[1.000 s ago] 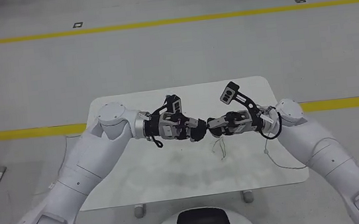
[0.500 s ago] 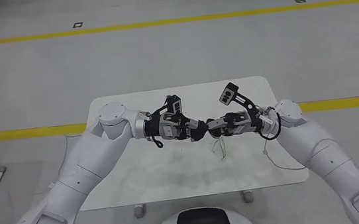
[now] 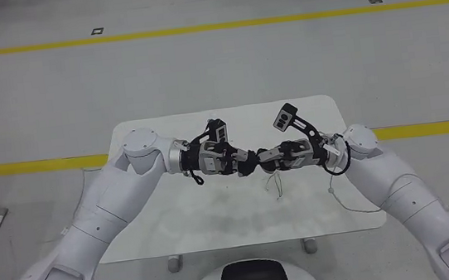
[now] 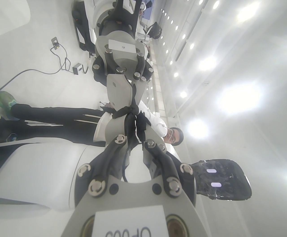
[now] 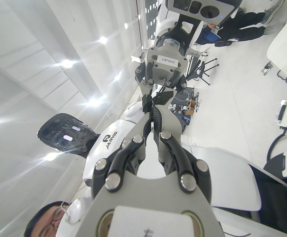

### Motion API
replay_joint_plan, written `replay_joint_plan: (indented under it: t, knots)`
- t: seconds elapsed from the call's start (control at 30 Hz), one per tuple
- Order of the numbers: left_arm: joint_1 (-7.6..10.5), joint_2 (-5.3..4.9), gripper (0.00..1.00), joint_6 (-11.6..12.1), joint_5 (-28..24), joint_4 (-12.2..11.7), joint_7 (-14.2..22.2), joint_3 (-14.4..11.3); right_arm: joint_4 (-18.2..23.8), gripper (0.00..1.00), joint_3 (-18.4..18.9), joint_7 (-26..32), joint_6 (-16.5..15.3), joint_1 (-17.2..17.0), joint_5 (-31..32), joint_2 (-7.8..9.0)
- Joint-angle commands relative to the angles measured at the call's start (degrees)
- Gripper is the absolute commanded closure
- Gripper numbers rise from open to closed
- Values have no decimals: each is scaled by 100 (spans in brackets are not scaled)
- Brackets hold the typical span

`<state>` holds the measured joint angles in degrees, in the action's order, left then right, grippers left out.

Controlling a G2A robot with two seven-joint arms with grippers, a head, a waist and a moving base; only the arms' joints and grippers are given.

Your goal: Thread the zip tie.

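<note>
My left gripper [image 3: 247,163] and right gripper [image 3: 267,158] meet tip to tip at the centre of the top view, above the upper half of the white table [image 3: 152,232]. The left arm comes in from the lower left of the frame and the right arm from the lower right.

My left fingers are drawn together at their tips. The zip tie [image 4: 124,167], a thin black strip, runs back from those tips through the gap between the fingers toward my palm, so I hold it pinched there. My right fingers [image 5: 160,119] are also pressed together at their tips, their ridged pads almost touching along the length. They end in the same dark clump where the two grippers touch (black wrapping on the fingertips crowds that spot). I cannot tell whether my right jaws pinch the tie itself or only press against the left tips.

In the top view a few thin pale strands [image 3: 276,186] show just below the grippers, near the middle of the table. I cannot tell whether they lie on the surface or hang.
</note>
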<state>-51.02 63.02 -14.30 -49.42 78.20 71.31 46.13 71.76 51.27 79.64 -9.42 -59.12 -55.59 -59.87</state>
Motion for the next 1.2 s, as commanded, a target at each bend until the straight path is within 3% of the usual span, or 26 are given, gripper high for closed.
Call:
replay_joint_plan:
  t: [0.0, 0.2, 0.23, 0.27, 0.3, 0.87, 0.93, 1.17]
  knots:
    - [1, -1, 100, -3, -4, -2, -7, -2, 2, 100, 3, 0, 11, -2, 7, -3]
    - [14, -7, 100, -3, 11, -25, 5, -7, -5, 100, 18, 0, 27, -7, 28, -17]
    - [16, -8, 100, 5, 13, -29, 7, -5, -6, 81, 21, 0, 24, -9, 23, -19]
    - [17, -9, 100, 21, 22, -30, 1, -2, -7, 52, 25, 0, 17, -13, 15, -22]
    - [13, -10, 100, 39, 23, -29, -6, 0, -9, 0, 31, 0, 11, -16, 8, -24]
    - [28, -22, 100, 291, 155, -27, -162, 31, 20, 0, 533, -31, -204, -276, -54, 61]
    - [17, -27, 100, 594, 208, 14, -384, 121, 18, 0, 556, -117, -199, -308, -84, 54]
    - [17, -27, 100, 594, 208, 14, -384, 121, 18, 0, 556, -117, -199, -308, -84, 54]
